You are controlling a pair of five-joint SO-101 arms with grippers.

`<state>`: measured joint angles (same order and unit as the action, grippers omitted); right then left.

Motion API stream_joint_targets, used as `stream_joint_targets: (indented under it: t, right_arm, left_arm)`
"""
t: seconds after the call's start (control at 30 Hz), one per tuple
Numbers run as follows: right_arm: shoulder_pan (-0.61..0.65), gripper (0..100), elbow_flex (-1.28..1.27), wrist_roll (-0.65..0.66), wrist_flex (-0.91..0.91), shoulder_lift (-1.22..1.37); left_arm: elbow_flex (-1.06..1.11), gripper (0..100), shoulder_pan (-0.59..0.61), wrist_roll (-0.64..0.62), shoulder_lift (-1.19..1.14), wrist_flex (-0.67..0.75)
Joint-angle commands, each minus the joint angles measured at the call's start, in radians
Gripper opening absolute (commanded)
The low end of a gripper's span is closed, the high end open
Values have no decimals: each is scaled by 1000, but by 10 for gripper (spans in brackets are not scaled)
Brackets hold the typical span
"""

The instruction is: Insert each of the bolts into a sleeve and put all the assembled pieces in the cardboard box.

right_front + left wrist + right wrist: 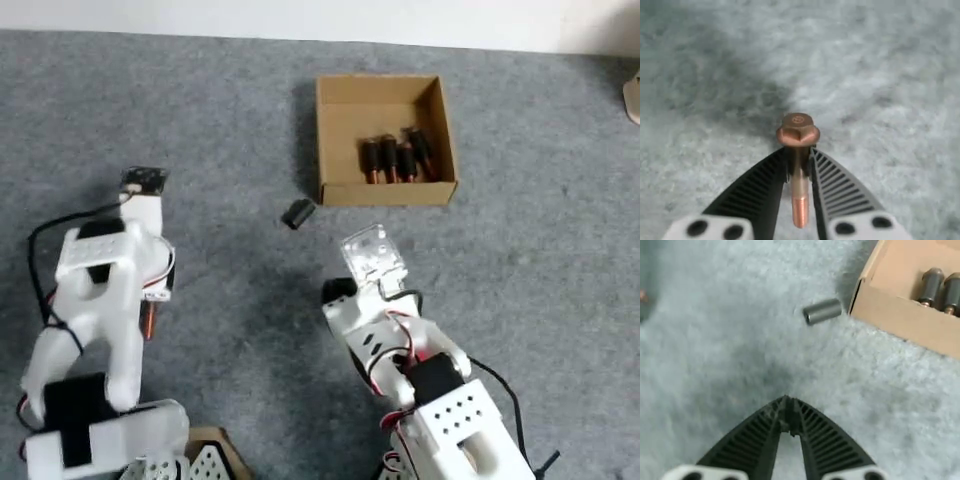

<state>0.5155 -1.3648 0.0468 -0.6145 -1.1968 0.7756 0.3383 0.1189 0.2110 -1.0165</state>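
The last loose sleeve (297,213) lies on its side on the grey worktop, just outside the lower left corner of the cardboard box (385,190), close to the wall but seemingly not touching it. In the right wrist view its long axis runs nearly across the frame, one end tipped slightly up toward the box wall. Four assembled pieces (395,157) already lie side by side in the box. The matching bolt (798,132) is off the worktop, pinched by its shank in the left gripper (797,150). Its hexagonal flanged head stands just past the jaw tips and its threaded end points back toward the wrist. The right gripper (789,405) carries nothing, and its jaws are pressed together tip to tip. From those jaws the sleeve sits ahead and a little toward the box, in the upper middle of the right wrist view. In the high view it lies up and left of the right arm, and well apart from the left arm at the left of the frame. The right arm is plainly the nearer one. As I judge it, its jaws must spread and close across the sleeve's short width, so that an open end faces the bolt.
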Motion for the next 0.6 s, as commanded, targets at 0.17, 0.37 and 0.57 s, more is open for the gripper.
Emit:
stream_joint_targets:
  t: [0.17,0.37,0.57]
  right_arm:
    - [70,5,58,-89,334,306]
    - [240,21,56,-18,532,420]
    - [297,104,62,-44,538,479]
  left_arm:
    - [99,4,16,-20,137,117]
    - [105,4,15,-20,134,147]
    - [107,4,15,-20,134,161]
